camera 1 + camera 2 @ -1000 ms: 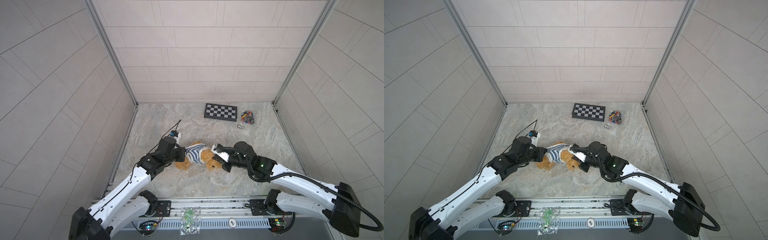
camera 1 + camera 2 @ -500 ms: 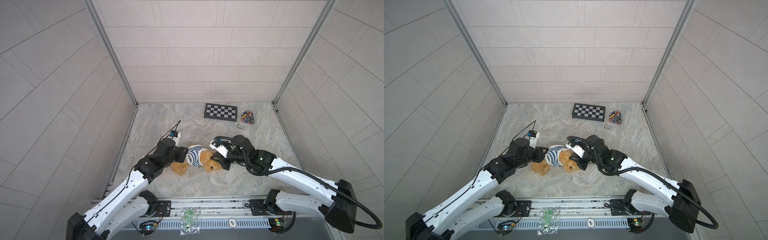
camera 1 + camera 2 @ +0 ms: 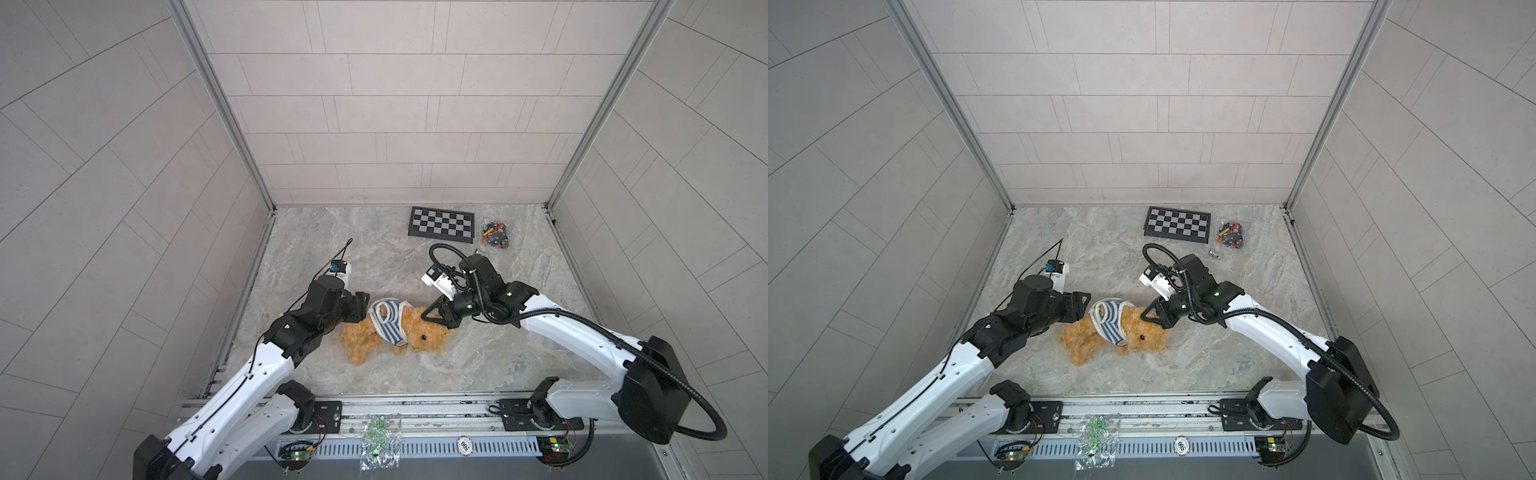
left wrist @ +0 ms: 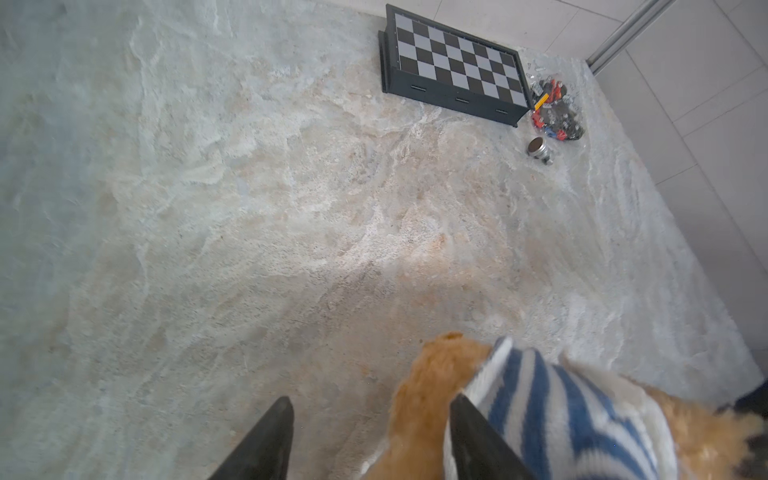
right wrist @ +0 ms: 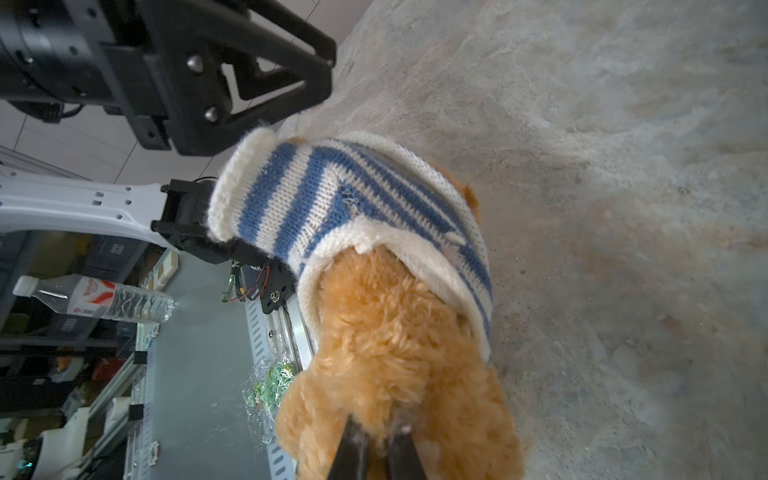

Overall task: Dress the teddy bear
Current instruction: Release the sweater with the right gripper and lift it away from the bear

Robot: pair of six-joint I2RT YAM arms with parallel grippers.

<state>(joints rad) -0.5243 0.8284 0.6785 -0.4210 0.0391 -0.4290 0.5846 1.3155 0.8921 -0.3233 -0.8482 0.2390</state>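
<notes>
left pincer (image 3: 362, 306) now open beside the striped sweater (image 3: 388, 322), teddy bear (image 3: 424, 338) shifted slightly toward the front

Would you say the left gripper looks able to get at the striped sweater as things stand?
Probably yes: the left gripper stands open beside the striped sweater, nothing between them; the right gripper, shut on the teddy bear, is at the far end.

No legible text, bottle label (image 5: 89, 295) (too blurred)

Golden-brown teddy bear (image 3: 430, 340) lies sprawled, wearing striped sweater (image 3: 388, 323).
</notes>
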